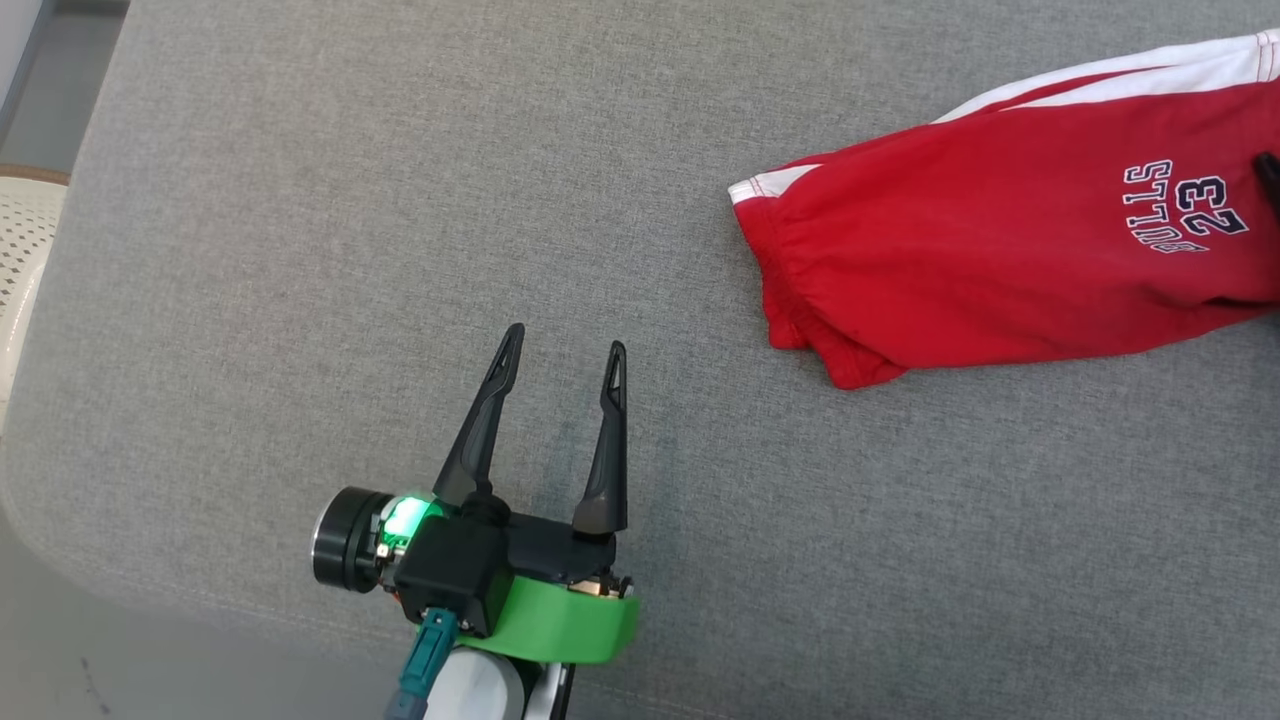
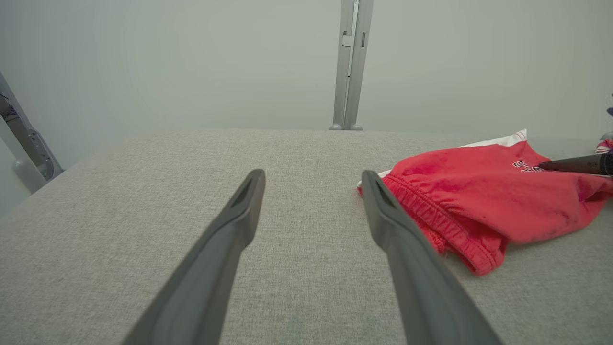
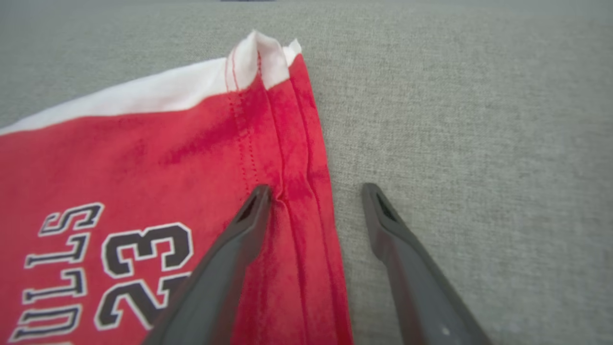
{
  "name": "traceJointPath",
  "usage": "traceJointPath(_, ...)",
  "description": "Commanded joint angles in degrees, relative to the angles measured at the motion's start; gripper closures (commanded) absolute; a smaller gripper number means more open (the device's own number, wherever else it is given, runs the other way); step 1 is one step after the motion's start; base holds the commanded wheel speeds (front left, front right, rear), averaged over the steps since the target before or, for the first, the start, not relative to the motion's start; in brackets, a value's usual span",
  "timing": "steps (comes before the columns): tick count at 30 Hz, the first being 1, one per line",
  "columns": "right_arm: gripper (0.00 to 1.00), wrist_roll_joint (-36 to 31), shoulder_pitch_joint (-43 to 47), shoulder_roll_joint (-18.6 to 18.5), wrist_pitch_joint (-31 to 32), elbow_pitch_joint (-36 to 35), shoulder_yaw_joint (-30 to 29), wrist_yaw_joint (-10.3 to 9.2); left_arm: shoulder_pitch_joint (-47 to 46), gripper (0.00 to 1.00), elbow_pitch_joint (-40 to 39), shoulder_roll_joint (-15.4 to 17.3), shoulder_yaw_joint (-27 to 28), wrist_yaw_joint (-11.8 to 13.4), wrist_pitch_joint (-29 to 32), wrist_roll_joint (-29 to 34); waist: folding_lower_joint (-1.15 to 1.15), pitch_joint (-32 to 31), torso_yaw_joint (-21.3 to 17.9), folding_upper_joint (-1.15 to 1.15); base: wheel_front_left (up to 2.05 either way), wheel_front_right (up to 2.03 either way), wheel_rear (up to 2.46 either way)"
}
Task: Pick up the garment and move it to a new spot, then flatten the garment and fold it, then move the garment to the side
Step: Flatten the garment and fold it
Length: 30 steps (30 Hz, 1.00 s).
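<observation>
Fingers (image 3: 225, 258) of the right gripper (image 3: 316, 189) stand wide apart and straddle the hem of the garment (image 3: 143, 143). One tip rests on the red cloth just inside the stitched hem. The other is over bare worktop (image 3: 479, 143) just beside it, and nothing is pinched between them.

The garment is a pair of red shorts with a white side stripe and a dark "BULLS 23" print. It lies rumpled on the right-hand part of the grey fabric-covered worktop, well away from the left edge. Its gathered waistband (image 1: 800, 300) points toward the left edge, and the white stripe runs along the side nearer the far edge.

The left gripper (image 1: 566, 340) is well apart from the garment, over bare worktop close to the near edge, toward the rounded near left corner. Its fingers (image 2: 215, 258) are also spread wide and hold nothing.

Beyond the far edge a grey upright post (image 2: 352, 62) stands against a pale wall (image 2: 167, 62). Off the left edge is a cream perforated object (image 1: 25, 250).
</observation>
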Motion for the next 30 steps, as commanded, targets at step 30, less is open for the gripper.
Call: traceJointPath(30,1.0,-0.17,2.09,-4.39,-5.83,-11.12,5.52,-0.03,0.93,0.0,2.64,0.08,3.39,-2.09,0.03,2.47,0.0,-5.89,-12.68,0.0,0.0,0.0,0.0)
